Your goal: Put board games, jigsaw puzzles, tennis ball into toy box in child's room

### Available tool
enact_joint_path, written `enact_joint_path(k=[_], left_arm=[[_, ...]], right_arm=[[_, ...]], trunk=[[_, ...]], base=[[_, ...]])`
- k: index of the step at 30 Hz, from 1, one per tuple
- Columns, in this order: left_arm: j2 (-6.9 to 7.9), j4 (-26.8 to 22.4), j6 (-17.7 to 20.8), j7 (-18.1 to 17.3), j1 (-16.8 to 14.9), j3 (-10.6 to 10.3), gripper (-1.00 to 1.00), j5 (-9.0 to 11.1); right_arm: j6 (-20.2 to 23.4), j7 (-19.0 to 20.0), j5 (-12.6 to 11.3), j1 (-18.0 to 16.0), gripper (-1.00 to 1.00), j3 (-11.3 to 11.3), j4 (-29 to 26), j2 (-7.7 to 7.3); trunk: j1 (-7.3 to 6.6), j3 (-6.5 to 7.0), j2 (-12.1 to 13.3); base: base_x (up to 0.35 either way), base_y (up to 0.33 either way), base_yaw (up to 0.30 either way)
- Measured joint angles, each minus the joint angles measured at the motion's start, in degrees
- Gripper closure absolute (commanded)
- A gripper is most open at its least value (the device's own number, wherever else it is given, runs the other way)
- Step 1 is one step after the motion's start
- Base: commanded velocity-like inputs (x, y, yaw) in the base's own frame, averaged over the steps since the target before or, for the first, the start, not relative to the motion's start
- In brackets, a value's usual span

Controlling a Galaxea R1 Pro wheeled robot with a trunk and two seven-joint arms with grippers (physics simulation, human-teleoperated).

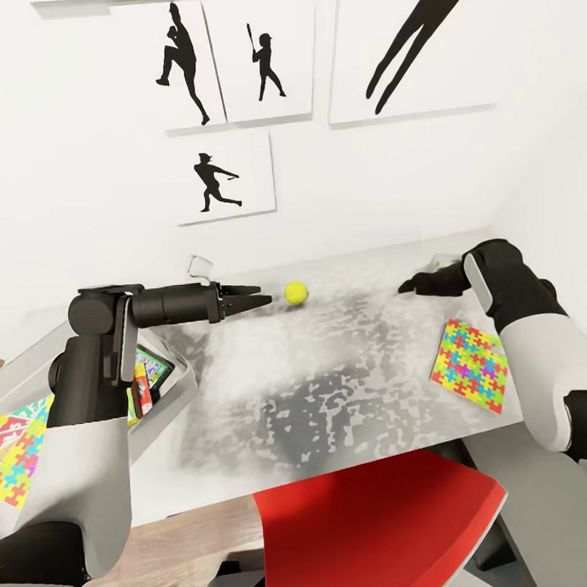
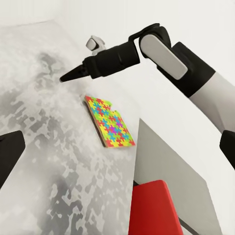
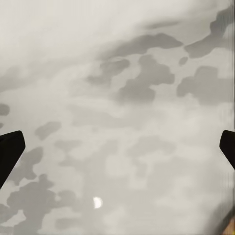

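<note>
The tennis ball (image 1: 296, 292) lies on the grey mottled table (image 1: 332, 394) near the wall. My left gripper (image 1: 258, 298) is stretched out level just left of the ball, open and empty, its tips a short gap from it. From the other side, my right gripper (image 1: 406, 285) points toward the ball, open, farther off and low over the table. One jigsaw puzzle (image 1: 470, 364) lies flat near the table's right front corner, below my right forearm; the left wrist view shows this jigsaw puzzle (image 2: 110, 122) with the right gripper (image 2: 66, 77) beyond it. The toy box (image 1: 182, 367) stands at the left, holding colourful flat boxes, one jigsaw-patterned (image 1: 15, 468).
A red chair (image 1: 380, 520) is pushed under the table's front edge. Black baseball-player silhouette pictures (image 1: 224, 177) hang on the white wall behind the table. My left arm (image 1: 92, 371) crosses over the toy box and hides part of its contents.
</note>
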Motion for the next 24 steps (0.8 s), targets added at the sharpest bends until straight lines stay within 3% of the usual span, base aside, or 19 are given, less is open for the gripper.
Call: enact_joint_path(k=[7, 24], left_arm=[[0.04, 0.0, 0.0, 0.0, 0.0, 0.0, -1.00, 0.0], [0.12, -0.5, 0.1, -0.1, 0.0, 0.1, -1.00, 0.0]], right_arm=[[0.4, -1.2, 0.2, 0.0, -1.00, -1.2, -0.3, -0.33], [0.5, -5.2, 0.3, 0.0, -1.00, -1.6, 0.0, -1.78]], trunk=[[0.00, 0.00, 0.0], [0.00, 0.00, 0.0]], base=[[0.000, 0.000, 0.000], [0.000, 0.000, 0.000]])
